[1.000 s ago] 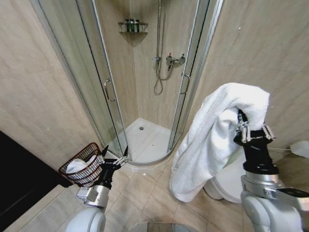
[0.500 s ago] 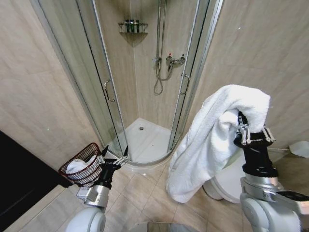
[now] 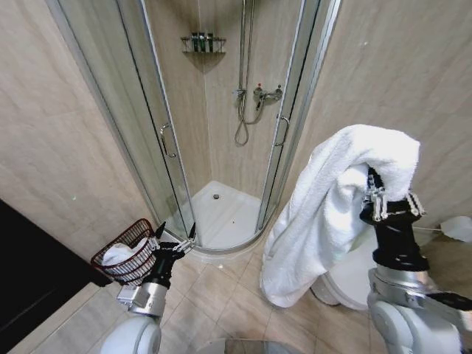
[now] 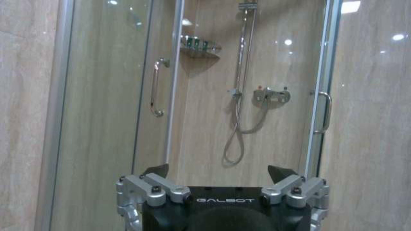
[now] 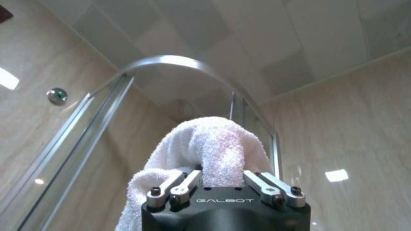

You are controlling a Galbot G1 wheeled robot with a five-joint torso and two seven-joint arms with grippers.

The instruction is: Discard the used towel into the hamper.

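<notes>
Head view: right gripper (image 3: 377, 193) fingers clamp white towel (image 3: 324, 214) | left gripper (image 3: 175, 236) fingers spread, empty | wire hamper (image 3: 125, 252) reddish-brown

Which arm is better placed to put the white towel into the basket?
Probably the right: the right gripper already grips the white terry towel, while the open left gripper is empty beside the reddish-brown wire hamper.

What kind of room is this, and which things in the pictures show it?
Most likely a home or hotel bathroom: a glass corner shower cabin with a hose and mixer tap, tiled walls and floor, and what looks like a toilet behind the white towel.
</notes>
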